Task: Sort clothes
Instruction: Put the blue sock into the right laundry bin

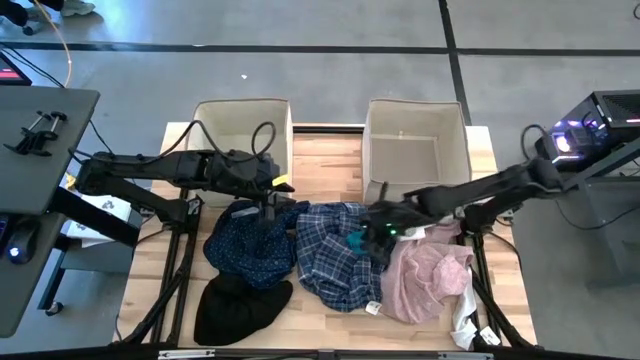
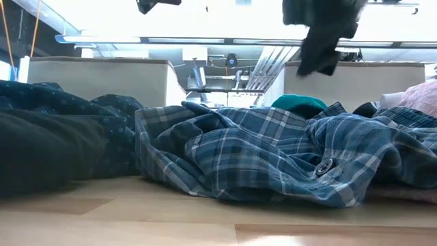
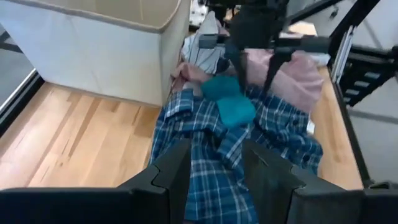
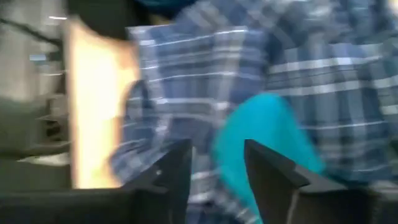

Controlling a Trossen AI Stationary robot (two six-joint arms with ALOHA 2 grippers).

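Two arms hang over a heap of soft garments on the pale wooden table [image 1: 330, 330], and the main risk, as I judge it, lies in how the clothes overlap. At the left, the left gripper [image 1: 270, 187] hovers just in front of the left beige fabric bin [image 1: 243, 115], above the dark navy patterned garment [image 1: 250, 243], with the black garment [image 1: 238, 305] lying nearer the front edge; its fingers [image 3: 171, 174] stand parted with nothing between them, and it looks to be waiting. In the middle lies the rumpled blue-white plaid shirt [image 1: 335, 260], and on its upper folds sits the small teal piece of cloth [image 3: 231, 106]. The right gripper [image 4: 214, 158] is poised directly over that teal piece, close in front of the right beige fabric bin [image 1: 415, 140], jaws parted and empty, the arm reaching in from the right and angled down. A closing pinch here could catch a fold of plaid along with the teal, dragging the shirt toward the wrong bin, or could slip off the thin cloth altogether. Farther right, the pale pink shirt [image 1: 430, 275] touches the plaid and could be pulled along too.
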